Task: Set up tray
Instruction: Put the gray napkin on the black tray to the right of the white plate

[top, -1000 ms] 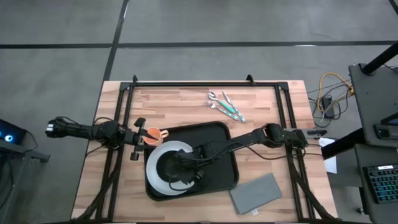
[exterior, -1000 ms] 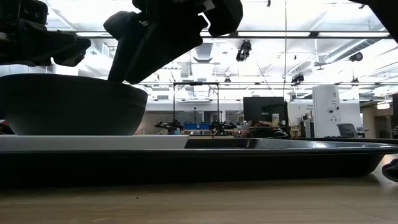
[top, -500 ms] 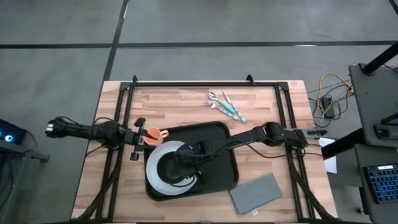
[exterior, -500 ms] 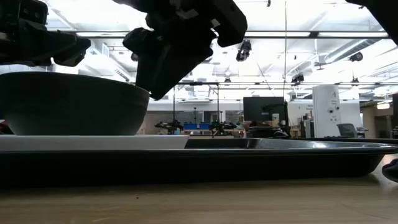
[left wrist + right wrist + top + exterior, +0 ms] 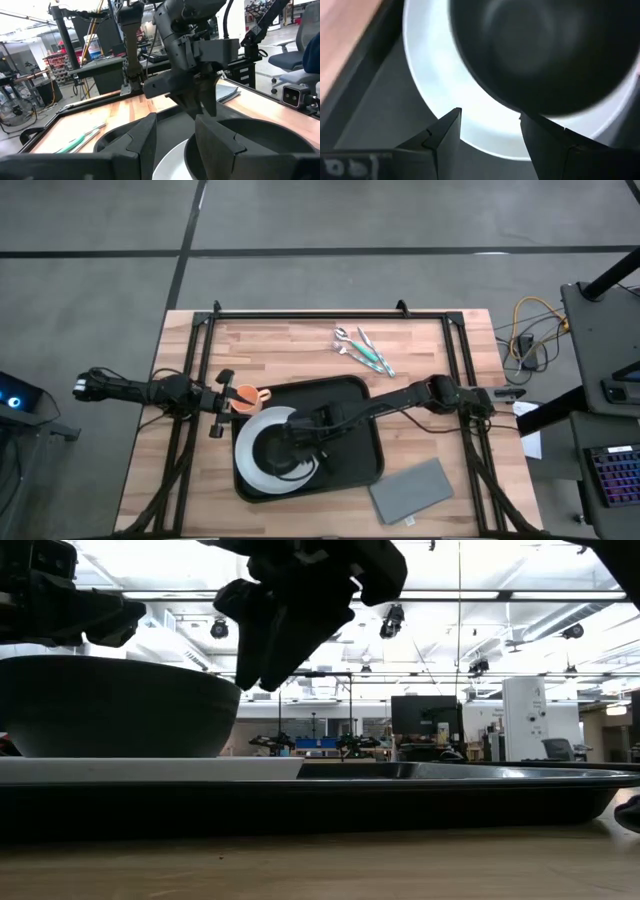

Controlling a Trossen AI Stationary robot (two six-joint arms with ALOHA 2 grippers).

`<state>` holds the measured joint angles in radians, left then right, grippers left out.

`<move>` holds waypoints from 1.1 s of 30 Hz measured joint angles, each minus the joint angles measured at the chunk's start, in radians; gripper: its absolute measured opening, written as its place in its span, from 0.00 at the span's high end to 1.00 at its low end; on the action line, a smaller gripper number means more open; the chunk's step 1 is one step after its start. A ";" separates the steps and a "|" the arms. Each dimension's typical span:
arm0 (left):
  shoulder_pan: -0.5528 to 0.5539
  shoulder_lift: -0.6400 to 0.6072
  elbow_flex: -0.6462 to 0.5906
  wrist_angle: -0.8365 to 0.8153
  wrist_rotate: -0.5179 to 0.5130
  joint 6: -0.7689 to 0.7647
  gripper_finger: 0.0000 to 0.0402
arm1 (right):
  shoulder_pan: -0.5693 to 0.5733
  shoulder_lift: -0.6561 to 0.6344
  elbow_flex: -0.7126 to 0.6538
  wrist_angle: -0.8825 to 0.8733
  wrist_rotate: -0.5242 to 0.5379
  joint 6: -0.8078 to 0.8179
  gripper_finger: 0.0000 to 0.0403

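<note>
1. My right gripper (image 5: 300, 442) hangs over the dark bowl (image 5: 277, 453). Its fingers (image 5: 445, 135) are spread apart with nothing between them, clear of the rim in the low view.
2. My left gripper (image 5: 226, 403) waits near the tray's left far corner, beside the orange cup (image 5: 245, 397). Its fingers (image 5: 145, 137) stand parted and empty.
3. The tray (image 5: 355, 450) lies mid-table. The bowl sits on the white plate (image 5: 250, 440), which overlaps the tray's left rim.
4. The tray's right half is bare. The cutlery (image 5: 362, 349) lies apart, beyond its far edge, and the grey napkin (image 5: 411, 489) lies near its right near corner.
5. Compared with a second ago, the right gripper has shifted a little sideways; the bowl, plate and tray are unmoved.
</note>
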<state>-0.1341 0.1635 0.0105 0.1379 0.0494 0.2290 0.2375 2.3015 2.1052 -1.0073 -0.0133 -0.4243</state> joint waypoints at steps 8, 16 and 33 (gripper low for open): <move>0.000 0.000 0.000 0.000 0.000 0.000 0.71 | -0.011 -0.008 -0.009 -0.020 0.017 0.021 0.52; 0.000 0.000 0.000 0.000 0.000 0.000 0.71 | -0.032 -0.057 -0.072 -0.036 0.016 0.041 0.52; 0.000 0.000 0.000 0.000 0.000 0.000 0.71 | -0.127 -0.169 -0.291 -0.039 -0.215 0.091 0.52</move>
<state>-0.1340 0.1635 0.0105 0.1379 0.0494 0.2287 0.1107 2.1321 1.8139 -1.0465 -0.2286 -0.3333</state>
